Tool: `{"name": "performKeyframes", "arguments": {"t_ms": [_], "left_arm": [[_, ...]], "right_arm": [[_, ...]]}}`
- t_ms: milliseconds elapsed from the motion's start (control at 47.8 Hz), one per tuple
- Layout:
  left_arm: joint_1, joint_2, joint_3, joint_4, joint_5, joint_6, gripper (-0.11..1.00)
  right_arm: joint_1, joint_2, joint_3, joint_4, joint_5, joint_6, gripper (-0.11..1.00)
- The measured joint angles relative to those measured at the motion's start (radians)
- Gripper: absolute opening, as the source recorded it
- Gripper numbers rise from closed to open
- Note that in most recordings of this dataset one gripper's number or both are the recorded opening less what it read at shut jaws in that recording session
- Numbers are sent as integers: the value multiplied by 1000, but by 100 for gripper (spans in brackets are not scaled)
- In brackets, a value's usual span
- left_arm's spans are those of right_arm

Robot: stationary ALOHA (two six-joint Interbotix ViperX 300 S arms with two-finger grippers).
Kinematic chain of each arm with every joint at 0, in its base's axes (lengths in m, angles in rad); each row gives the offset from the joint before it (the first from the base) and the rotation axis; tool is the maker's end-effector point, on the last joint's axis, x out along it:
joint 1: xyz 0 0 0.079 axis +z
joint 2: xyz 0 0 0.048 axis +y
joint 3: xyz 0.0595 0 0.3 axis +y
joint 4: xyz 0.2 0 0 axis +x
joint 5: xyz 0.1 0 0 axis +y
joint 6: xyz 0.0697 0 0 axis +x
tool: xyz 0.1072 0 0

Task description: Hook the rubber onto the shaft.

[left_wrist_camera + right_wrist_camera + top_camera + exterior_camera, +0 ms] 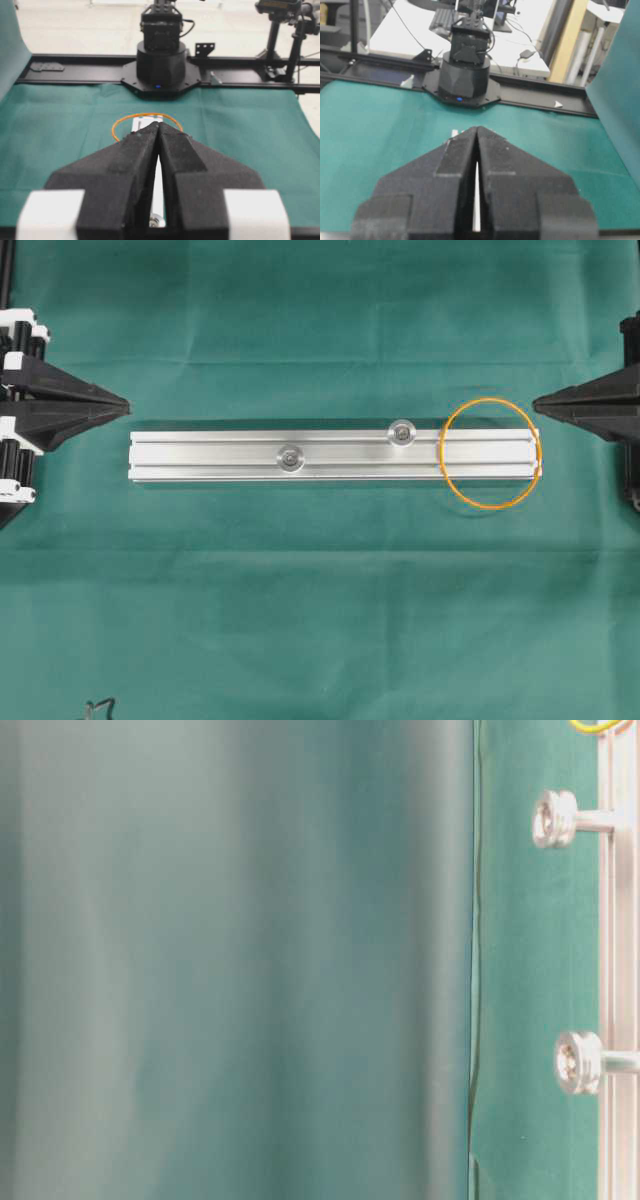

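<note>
A: Left tool, black, wedge-shaped, matte plastic: fingers pressed together to a point, holding nothing, parked at the left end of the green-cloth-covered bench. Right tool, same pattern: also pressed together, holding nothing, parked at the right end.

B: And the thin orange rubber band?

A: A loose ring lying over the right end of the silver grooved aluminium rail. It is wider than the rail, so it overhangs both long edges onto the cloth. Near the right tool's tip but apart from it; well apart from the left tool.

B: Shafts?

A: Two short silver pegs with round flanged heads stand on the rail: one near its middle, one further right. The band circles neither; the further-right peg sits just outside its left side.

B: Differences between views?

A: The overhead view alone gives the full layout. The table-level view shows both pegs in profile, stems and grooved heads, with only a sliver of band at its edge and much blurred cloth. The left wrist view catches the band beyond its tool; in the right wrist view I cannot see the band.
</note>
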Motion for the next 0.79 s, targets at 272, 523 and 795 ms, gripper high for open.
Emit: {"name": "performKeyframes", "arguments": {"t_ms": [272,523,795], "left_arm": [[-2,-23,-21,20,52,-17,0],[-6,-37,-46,21,201,-25,0],[-32,-35,-140,21,580,-26,0]], "right_arm": [[-5,0,-6,3,66,26,3],[-5,2,-66,5,241,32,3],[-5,18,-207,3,637,49,3]]}}
